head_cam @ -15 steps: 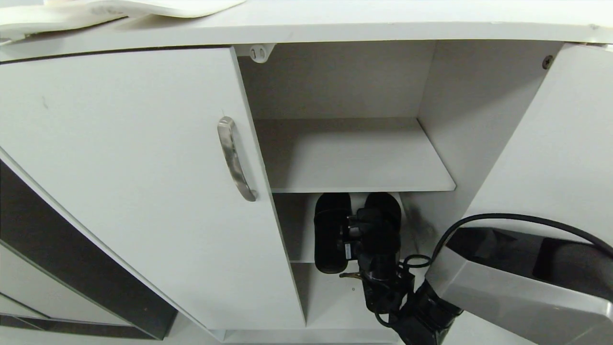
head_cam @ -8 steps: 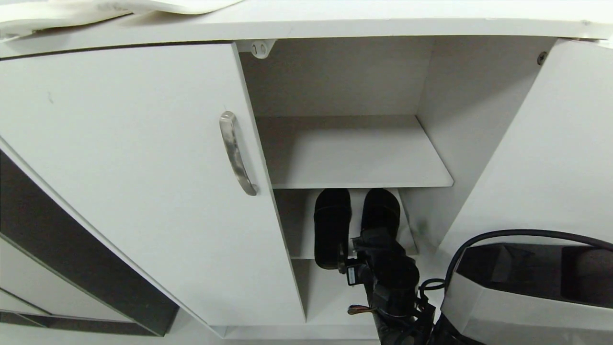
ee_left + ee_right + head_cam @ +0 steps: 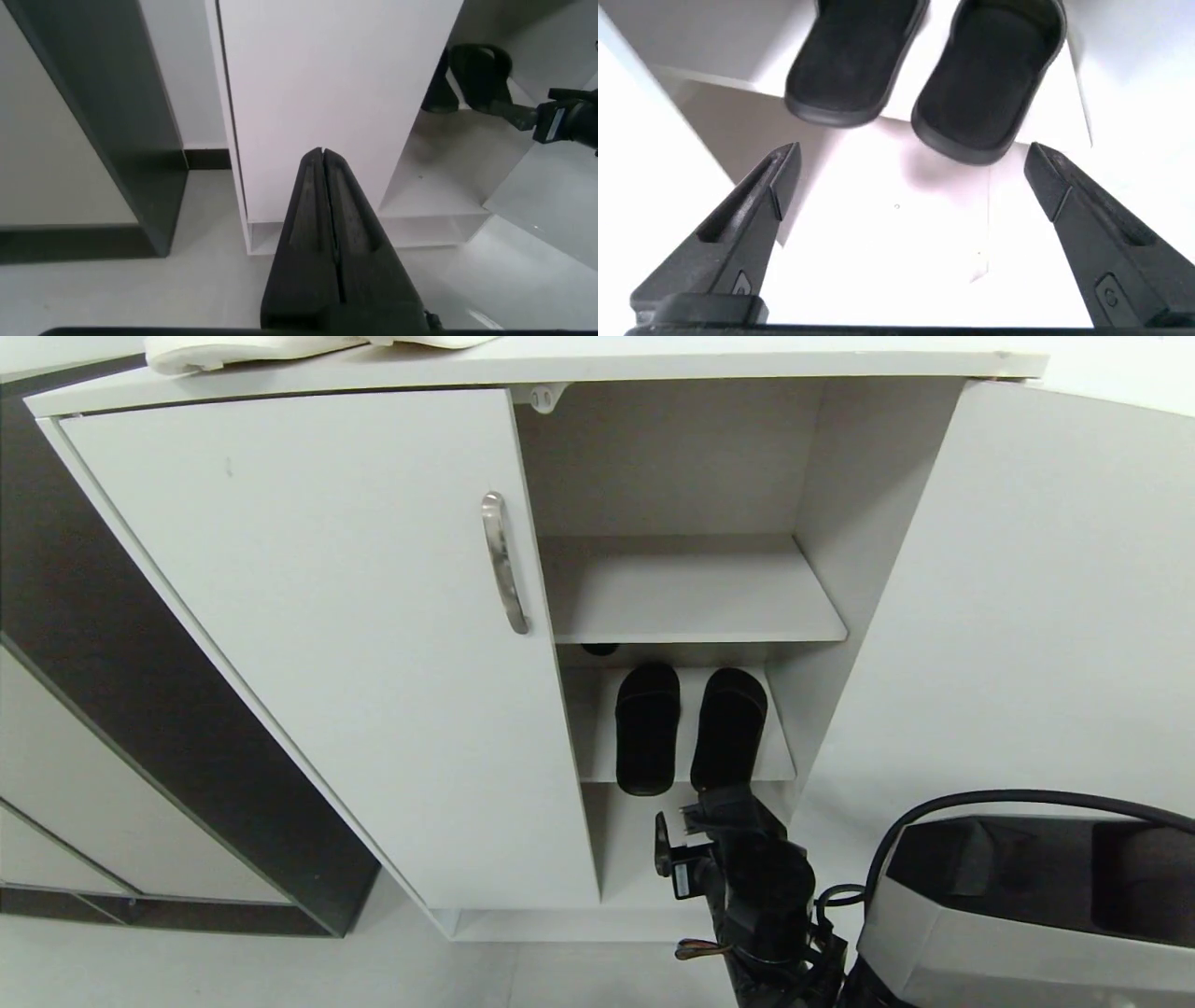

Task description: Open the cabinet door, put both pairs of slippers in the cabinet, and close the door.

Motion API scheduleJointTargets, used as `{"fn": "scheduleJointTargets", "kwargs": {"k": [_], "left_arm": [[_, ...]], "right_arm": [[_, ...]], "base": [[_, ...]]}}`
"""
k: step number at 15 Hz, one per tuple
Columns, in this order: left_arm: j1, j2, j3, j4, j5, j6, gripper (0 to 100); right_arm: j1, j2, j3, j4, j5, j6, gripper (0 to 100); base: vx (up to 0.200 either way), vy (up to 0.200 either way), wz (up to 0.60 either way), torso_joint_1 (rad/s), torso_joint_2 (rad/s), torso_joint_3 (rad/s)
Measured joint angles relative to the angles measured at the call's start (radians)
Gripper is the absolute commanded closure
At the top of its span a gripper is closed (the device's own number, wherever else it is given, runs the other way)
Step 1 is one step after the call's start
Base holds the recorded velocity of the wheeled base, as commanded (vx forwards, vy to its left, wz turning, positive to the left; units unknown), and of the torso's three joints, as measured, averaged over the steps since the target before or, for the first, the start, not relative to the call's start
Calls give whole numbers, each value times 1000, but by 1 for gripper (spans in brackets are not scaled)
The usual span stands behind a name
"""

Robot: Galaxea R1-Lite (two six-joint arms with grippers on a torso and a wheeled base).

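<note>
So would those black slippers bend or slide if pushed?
Probably light and slightly bendy: the black slippers look like thick foam. Lying flat, they shouldn't roll, but their heels overhang the shelf edge, so a pull might tip them off.

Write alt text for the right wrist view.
A pair of black slippers lies side by side on a white cabinet shelf, heels poking over its front edge. The right gripper, open and empty, is just in front of them, one finger out to either side.

Closed left tool [image 3: 322, 163] before cabinet door [image 3: 336, 75]
</note>
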Motion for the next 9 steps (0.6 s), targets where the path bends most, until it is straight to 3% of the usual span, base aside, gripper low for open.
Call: {"fn": "scheduleJointTargets", "kwargs": {"k": [6,9], "left_arm": [[0,0,0,1,0,1,100],[0,0,0,1,-1,1,100]], "right_arm": [[10,3,12,-21,-2,-3,0],[10,4,11,-21,-2,-3,0]], "base": [[0,0,0,0,0,0],[0,0,0,6,1,129]]}}
